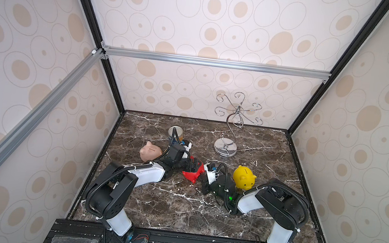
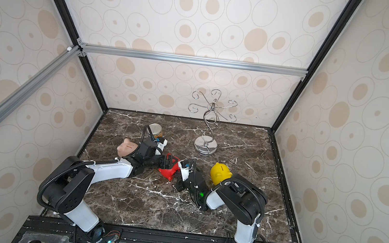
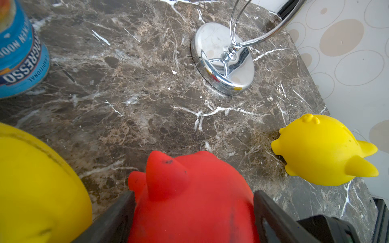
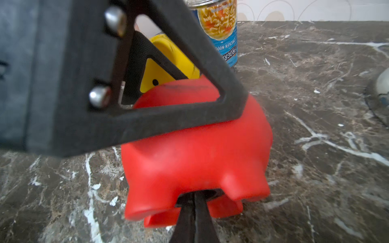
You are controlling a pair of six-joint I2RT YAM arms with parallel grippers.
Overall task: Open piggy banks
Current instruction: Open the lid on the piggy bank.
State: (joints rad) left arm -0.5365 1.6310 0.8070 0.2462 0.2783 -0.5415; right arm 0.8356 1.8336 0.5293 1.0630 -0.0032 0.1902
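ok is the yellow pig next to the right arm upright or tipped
upright: the yellow pig stands on its feet, coin slot facing up in both top views

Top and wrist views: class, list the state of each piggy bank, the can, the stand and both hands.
red piggy bank: tipped over, gripped by left hand.
left hand: shut on red piggy bank.
right hand: shut, tips at red piggy bank's belly.
yellow piggy bank: upright, free.
second yellow piggy bank: beside left hand, pose unclear.
pink piggy bank: slot up.
can: standing.
stand: upright, hooks empty.
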